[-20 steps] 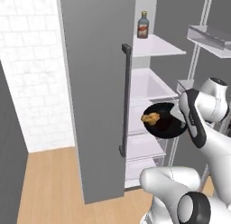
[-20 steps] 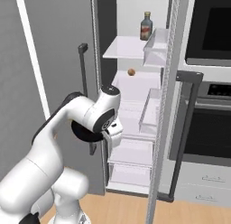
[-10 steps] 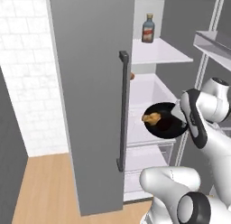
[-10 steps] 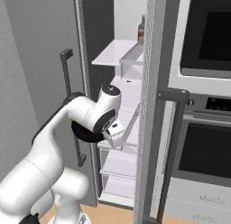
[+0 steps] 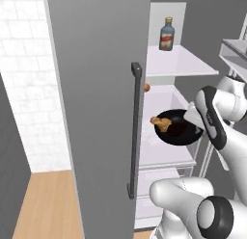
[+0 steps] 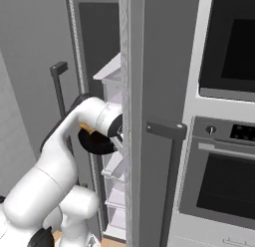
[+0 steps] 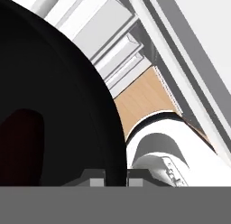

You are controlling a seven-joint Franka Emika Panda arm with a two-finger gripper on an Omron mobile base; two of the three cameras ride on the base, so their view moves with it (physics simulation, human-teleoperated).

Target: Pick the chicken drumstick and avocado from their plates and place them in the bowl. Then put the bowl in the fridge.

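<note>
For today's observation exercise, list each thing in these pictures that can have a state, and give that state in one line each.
fridge: door open, white shelves exposed.
bowl: black, held up in front of the open fridge, not yet on a shelf.
chicken drumstick: lying in the bowl.
gripper: shut on the bowl's rim.
bottle: upright on the top shelf.
oven: door closed.

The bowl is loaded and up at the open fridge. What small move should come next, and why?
Probably ease the bowl forward and lower it onto the white shelf below it. The gripper is shut on the bowl's rim, the chicken drumstick lies inside, and the bowl hangs in front of the fridge opening, not yet resting on anything.
</note>
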